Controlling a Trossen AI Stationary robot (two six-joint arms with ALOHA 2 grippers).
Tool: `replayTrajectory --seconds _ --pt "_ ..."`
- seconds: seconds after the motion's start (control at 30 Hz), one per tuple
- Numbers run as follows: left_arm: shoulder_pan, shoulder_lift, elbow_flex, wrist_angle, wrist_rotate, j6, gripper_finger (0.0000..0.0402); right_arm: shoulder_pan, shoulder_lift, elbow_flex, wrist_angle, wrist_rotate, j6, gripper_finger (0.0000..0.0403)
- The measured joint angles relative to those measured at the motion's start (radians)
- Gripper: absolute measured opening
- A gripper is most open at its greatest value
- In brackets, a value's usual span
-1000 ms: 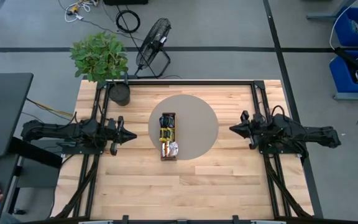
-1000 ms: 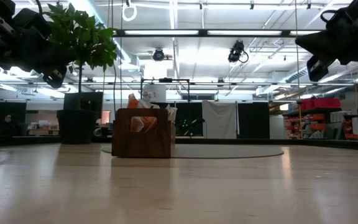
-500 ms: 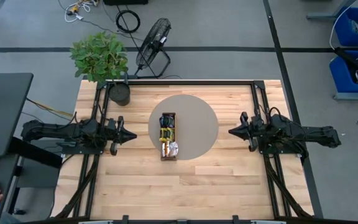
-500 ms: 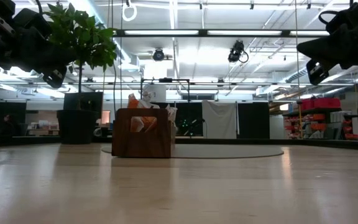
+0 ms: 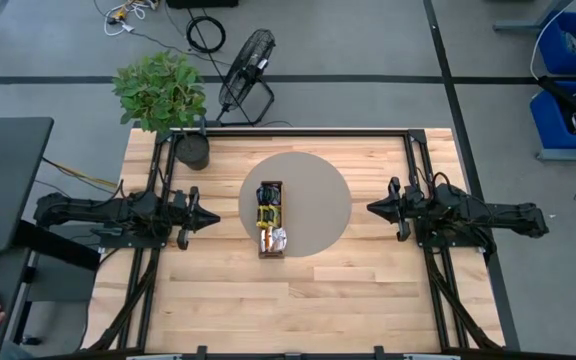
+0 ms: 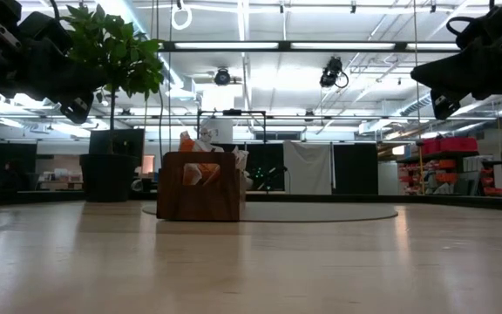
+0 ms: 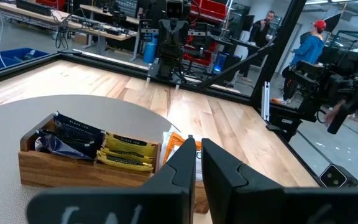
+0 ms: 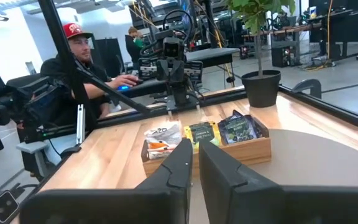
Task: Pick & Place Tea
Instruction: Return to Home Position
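The tea lies as small sachets in a long narrow wooden tray (image 5: 270, 247) on a round grey mat (image 5: 318, 190) at the table's middle. Dark sachets (image 7: 73, 134) fill the tray's far end, yellow ones (image 7: 126, 152) its middle, and orange-and-white ones (image 8: 160, 140) its near end. My left gripper (image 5: 213, 217) hovers level to the left of the tray, pointing at it, its fingers (image 7: 182, 165) shut with nothing between them. My right gripper (image 5: 371, 208) hovers level to the right of the tray, also pointing at it, shut and touching nothing (image 8: 194, 158).
A potted plant (image 5: 168, 100) stands at the table's far left corner, with a floor fan (image 5: 248, 70) behind the table. Black frame rails (image 5: 288, 131) run along the table's edges. A seated person (image 8: 79, 43) and other people (image 7: 306, 43) show beyond the table.
My right gripper has rolled and tipped a little while staying in place, its tip edging slightly toward the tray. The tray, the tea and my left gripper have kept still.
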Motion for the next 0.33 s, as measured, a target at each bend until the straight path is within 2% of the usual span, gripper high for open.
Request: replayTrajectory --seconds 0.33 --pt "0.000 0.000 0.000 0.000 0.000 0.000 0.0030 0.000 0.000 0.000 0.000 0.000 0.000 0.0038"
